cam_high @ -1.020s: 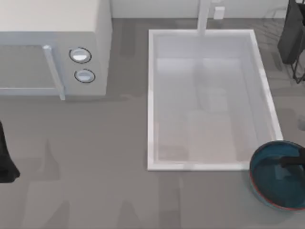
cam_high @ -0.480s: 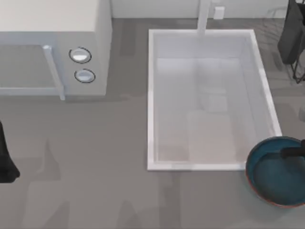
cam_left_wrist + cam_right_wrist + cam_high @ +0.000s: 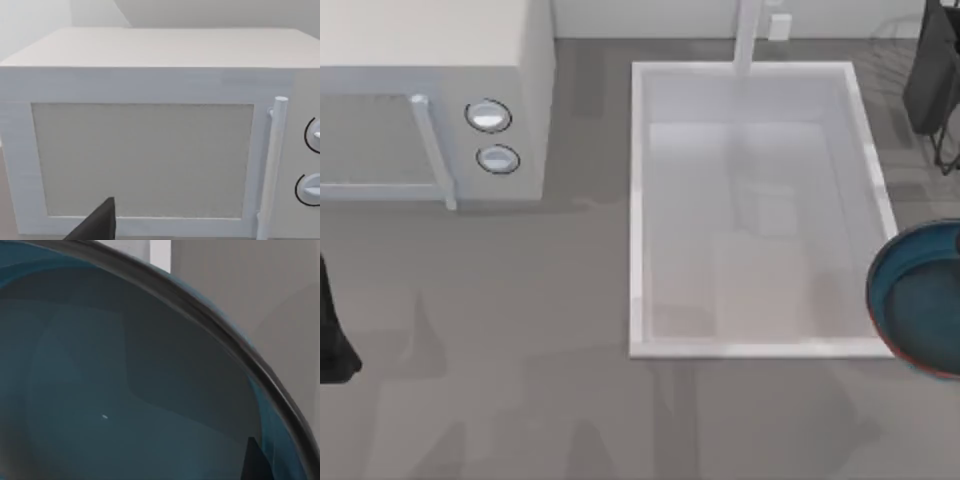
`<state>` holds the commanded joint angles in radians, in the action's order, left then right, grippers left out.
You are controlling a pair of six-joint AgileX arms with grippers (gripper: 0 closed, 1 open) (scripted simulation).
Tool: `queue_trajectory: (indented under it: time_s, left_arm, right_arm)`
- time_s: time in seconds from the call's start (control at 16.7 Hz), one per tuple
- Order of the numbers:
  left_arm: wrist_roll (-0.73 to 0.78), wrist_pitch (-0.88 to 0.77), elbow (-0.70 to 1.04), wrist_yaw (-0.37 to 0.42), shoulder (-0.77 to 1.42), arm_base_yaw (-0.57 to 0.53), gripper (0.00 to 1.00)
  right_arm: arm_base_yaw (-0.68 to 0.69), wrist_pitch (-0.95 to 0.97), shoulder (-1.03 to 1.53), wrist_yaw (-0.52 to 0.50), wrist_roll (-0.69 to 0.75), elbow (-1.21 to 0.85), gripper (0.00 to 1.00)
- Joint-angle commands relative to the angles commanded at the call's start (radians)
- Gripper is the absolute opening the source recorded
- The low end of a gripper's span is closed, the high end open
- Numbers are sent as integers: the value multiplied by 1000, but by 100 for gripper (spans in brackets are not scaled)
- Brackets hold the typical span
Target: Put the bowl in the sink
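- The bowl point(image 3: 920, 298), dark teal-blue with a thin reddish-brown rim, sits at the top view's right edge, overlapping the sink's right rim near its front corner and partly cut off by the frame.
- The sink point(image 3: 638, 210) is a white rectangular basin with a faucet post point(image 3: 748, 35) at its back.
- The right claw: I cannot tell its state; the right wrist view looks closely into the bowl's glossy inside point(image 3: 125, 390).
- The left arm point(image 3: 332, 330) is parked at the tabletop's point(image 3: 520, 380) left edge, facing the white microwave point(image 3: 150, 150); I cannot tell its claw's state.
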<state>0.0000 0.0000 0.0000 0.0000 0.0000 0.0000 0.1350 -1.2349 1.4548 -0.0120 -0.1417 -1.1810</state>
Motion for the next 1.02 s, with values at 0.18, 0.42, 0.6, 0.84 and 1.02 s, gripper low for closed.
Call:
queue_trajectory:
  time_s: [0.18, 0.42, 0.6, 0.84, 1.02]
  left_arm:
    - [0, 0, 0, 0, 0, 0, 100]
    - [0, 0, 0, 0, 0, 0, 100]
    - [0, 0, 0, 0, 0, 0, 100]
    - [0, 0, 0, 0, 0, 0, 100]
    - [0, 0, 0, 0, 0, 0, 100]
  right_arm:
    - [-2, -78, -34, 0, 3, -71, 0]
    - [1, -80, -34, 1, 1, -72, 0]
    - [11, -50, -29, -9, 4, -72, 0]
    - [64, 133, 0, -74, 14, -50, 0]
    - [120, 352, 38, -148, 24, -8, 0]
